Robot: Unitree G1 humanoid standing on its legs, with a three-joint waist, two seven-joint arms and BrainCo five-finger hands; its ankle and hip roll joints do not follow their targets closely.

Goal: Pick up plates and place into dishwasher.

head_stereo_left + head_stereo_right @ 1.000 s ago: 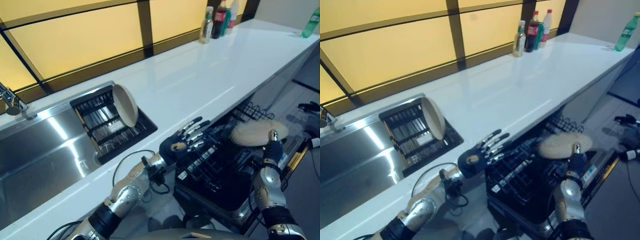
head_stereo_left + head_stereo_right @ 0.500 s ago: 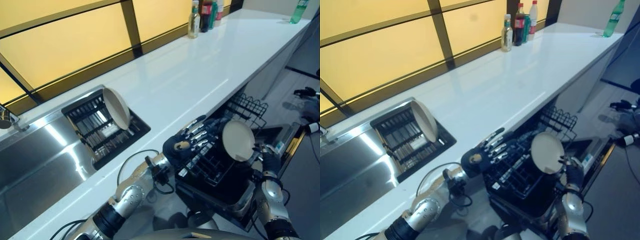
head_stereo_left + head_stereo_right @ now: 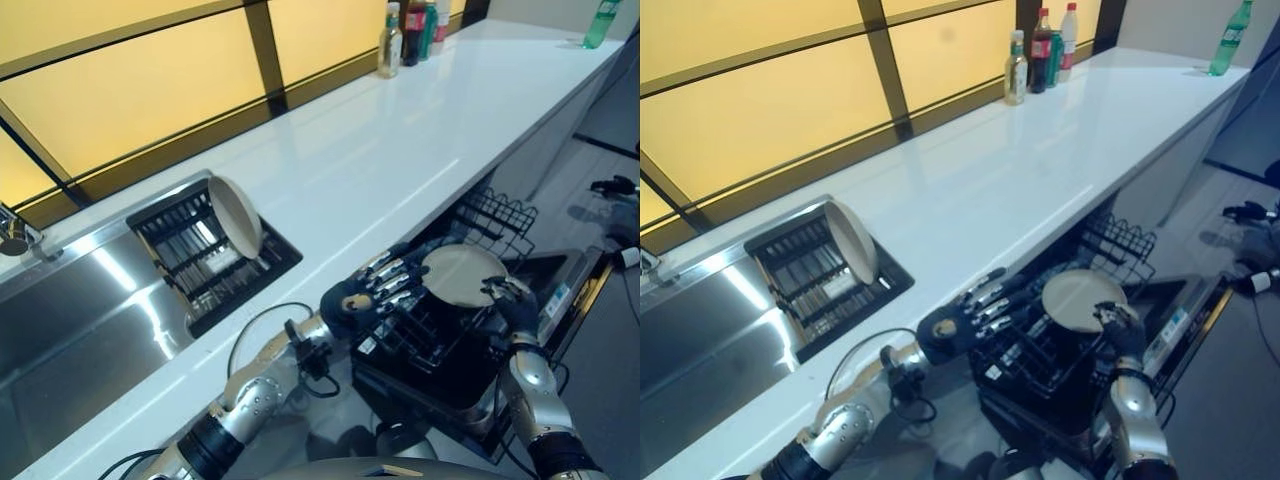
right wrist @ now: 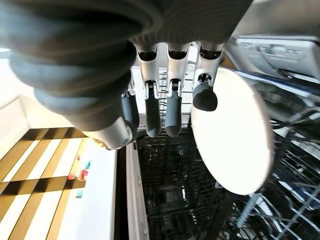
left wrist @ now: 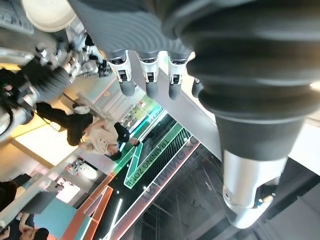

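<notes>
A cream plate [image 3: 458,274] leans tilted over the back part of the pulled-out black dishwasher rack [image 3: 425,345]. My right hand [image 3: 512,303] is at the plate's right rim, fingers curled on it; in the right wrist view the plate [image 4: 235,135] lies against one fingertip [image 4: 205,97]. My left hand [image 3: 372,292] is open, fingers straight, hovering over the rack's near left edge, touching nothing. A second cream plate [image 3: 236,215] stands on edge in the black drying rack [image 3: 215,255] in the sink.
The white counter [image 3: 400,150] runs above the dishwasher. Several bottles [image 3: 405,28] stand at its far end and a green bottle [image 3: 599,24] at the far right. The steel sink [image 3: 70,320] and faucet [image 3: 15,235] are at the left.
My right hand has brought the plate down and leftward, from upright to lying tilted on the rack. The left hand has stayed nearly still. The camera has shifted slightly.
</notes>
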